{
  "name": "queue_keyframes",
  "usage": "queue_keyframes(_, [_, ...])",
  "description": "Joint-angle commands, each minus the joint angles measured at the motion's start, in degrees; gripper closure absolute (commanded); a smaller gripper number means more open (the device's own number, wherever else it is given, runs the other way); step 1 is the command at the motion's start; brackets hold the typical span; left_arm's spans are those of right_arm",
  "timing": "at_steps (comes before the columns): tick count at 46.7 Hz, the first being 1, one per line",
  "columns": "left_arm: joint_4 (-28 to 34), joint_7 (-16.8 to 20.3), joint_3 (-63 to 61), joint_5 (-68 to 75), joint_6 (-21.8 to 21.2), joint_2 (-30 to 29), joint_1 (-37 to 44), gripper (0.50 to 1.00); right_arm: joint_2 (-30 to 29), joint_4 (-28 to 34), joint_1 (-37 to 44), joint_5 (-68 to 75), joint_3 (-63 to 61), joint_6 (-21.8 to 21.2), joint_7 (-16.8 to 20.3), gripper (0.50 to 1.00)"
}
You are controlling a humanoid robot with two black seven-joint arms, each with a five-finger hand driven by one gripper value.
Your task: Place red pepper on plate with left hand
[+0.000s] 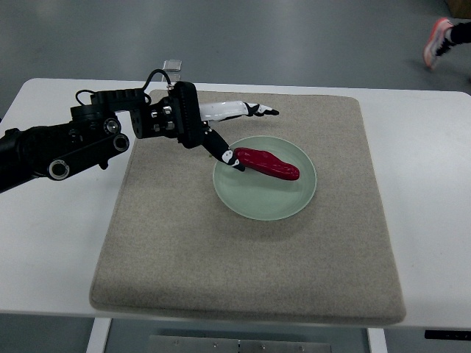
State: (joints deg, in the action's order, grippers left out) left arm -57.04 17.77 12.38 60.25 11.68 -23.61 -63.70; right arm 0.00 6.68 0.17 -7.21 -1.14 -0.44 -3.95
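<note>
Right now I am watching the left arm (66,147) reaching in from the nine o'clock edge of my view, stretching across the white table (51,243) and over the grey mat (243,272). I am seeing the left hand (210,129) hovering at the ten o'clock rim of the pale green plate (265,202). Its fingers are spreading loosely: the white fingers (235,109) are pointing out toward three o'clock, well above the plate's far rim, while the thumb (224,151) is angling down toward four o'clock, its dark tip touching or just beside the stem end of the red pepper (268,163). I cannot tell for certain whether tip and pepper are actually meeting, but nothing is closing around the pepper, so I am reading the hand as relaxed and holding nothing.

The pepper is lying on the plate, in its upper half, running from about ten o'clock toward two o'clock, tilted slightly down to the right. The plate is sitting on the mat, a little toward the twelve o'clock side of the mat's centre, and the mat is covering most of the table top.

At the far one o'clock corner of my view a person's foot in a pink shoe (440,40) is showing on the grey floor (294,37), well apart from the table. The right arm is not appearing anywhere in my picture.
</note>
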Motion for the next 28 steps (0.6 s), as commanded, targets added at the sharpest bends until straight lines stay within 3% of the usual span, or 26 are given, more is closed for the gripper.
queue_keyframes(1, [0.79, -0.37, 0.28, -7.58, 0.01, -0.73, -0.37, 0.504, 0.00, 0.00, 0.00, 0.00, 0.00, 0.00, 0.00, 0.572])
queue_keyframes(22, [8.35, -0.81, 2.13, -43.18, 1.95, -3.02, 1.91, 0.504, 0.00, 0.00, 0.00, 0.00, 0.00, 0.00, 0.00, 0.572])
queue_keyframes(28, [10.55, -0.81, 3.70, -51.00, 7.74, -3.11, 3.67, 0.504, 0.00, 0.00, 0.00, 0.00, 0.00, 0.00, 0.00, 0.572])
